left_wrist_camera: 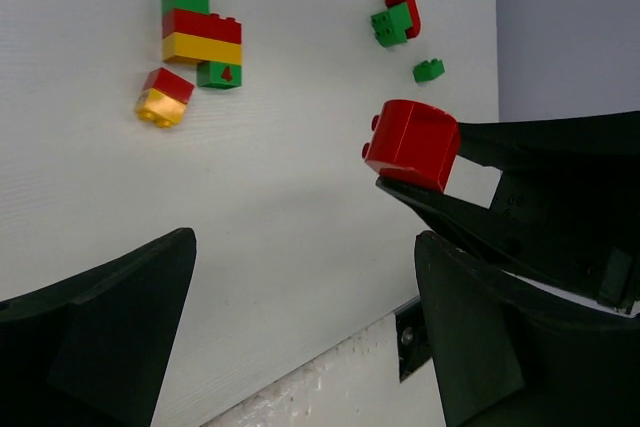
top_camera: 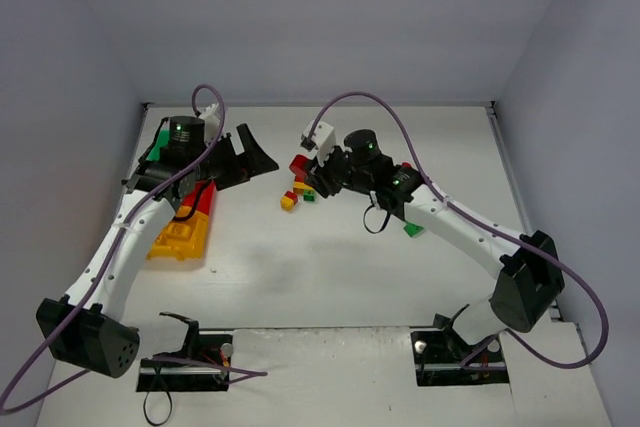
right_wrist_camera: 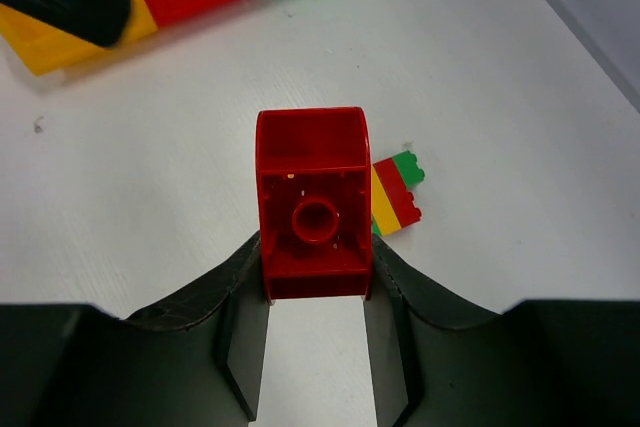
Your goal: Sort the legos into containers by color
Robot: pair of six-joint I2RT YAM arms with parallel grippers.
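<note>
**Item in hand.** One red brick [right_wrist_camera: 315, 197] is clamped in the right gripper [right_wrist_camera: 315, 252]. The jaws press on its two smooth side walls, and its hollow underside faces the wrist camera. It hangs clear of the table [top_camera: 350, 277] near the centre, to the right of the bins.

**Handling.** Judged to be hard, glossy plastic, light and rigid. There is no crushing risk, but the smooth walls could slip or twist in a shallow grip. The flat opposing sides are the proper place to hold; the studded top and the rounded edge are not. The present hold looks square.

**Left gripper** [left_wrist_camera: 300, 282]. Its jaws are wide apart with nothing between them. It hovers between the bins and the held brick.

**Surroundings.**
- A mixed stack [left_wrist_camera: 203, 35] of green, red and yellow lies on the table just below the held brick.
- A red-and-yellow pair [left_wrist_camera: 165, 97] lies just beside the stack. Both look likely to need pulling apart before sorting.
- Farther right lie a loose green brick [left_wrist_camera: 428, 70] and a green piece against a red one [left_wrist_camera: 397, 19].

**Destination.** The red bin [top_camera: 205, 202] sits at the left, between the green bin [top_camera: 153, 147] on its far side and the yellow bin [top_camera: 180, 237] on its near side.

**Obstruction.** The left gripper stands across the direct line from the brick to the red bin — contact between the two arms is the main hazard, in my judgement.
</note>
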